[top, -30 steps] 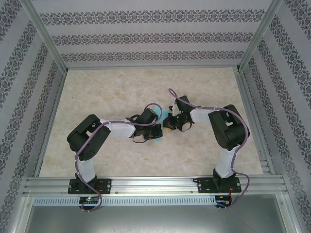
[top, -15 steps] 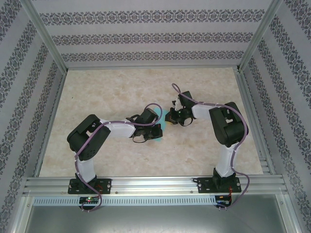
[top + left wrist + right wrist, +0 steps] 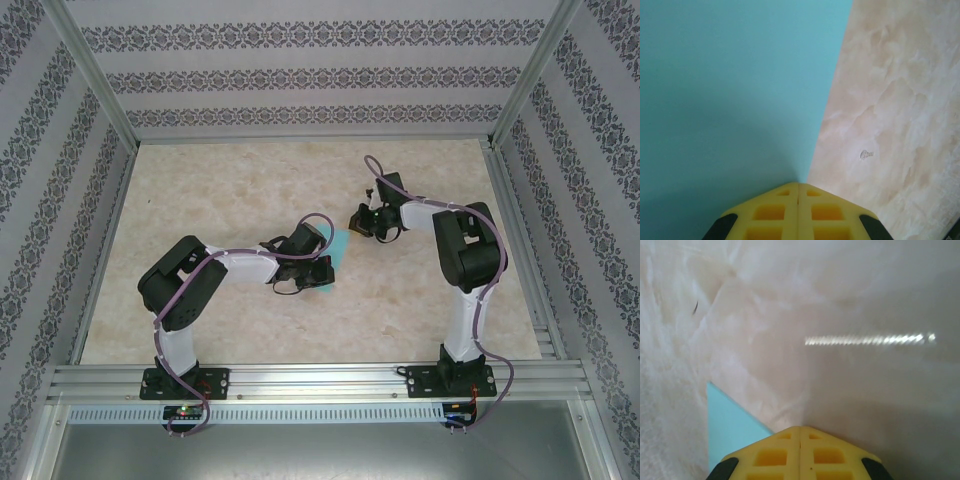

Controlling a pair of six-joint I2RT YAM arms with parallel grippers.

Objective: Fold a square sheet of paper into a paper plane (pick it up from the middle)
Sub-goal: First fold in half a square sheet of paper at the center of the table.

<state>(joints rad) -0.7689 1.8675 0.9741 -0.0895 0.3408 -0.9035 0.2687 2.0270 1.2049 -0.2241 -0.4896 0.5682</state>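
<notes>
The paper [image 3: 725, 100] meets the pressed-together left fingers [image 3: 771, 214] at their tips.

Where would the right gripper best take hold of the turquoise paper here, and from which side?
Probably the bare corner of the turquoise paper nearest the right gripper, approached low from the right arm's side, with the jaws opened first. The sheet lies flat on the table with the shut left gripper at one edge, so that corner looks freest.

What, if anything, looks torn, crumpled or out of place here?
Nothing stands out. The paper looks smooth, its visible edge straight, on the table by the shut left hand; part of it is hidden from above.
</notes>
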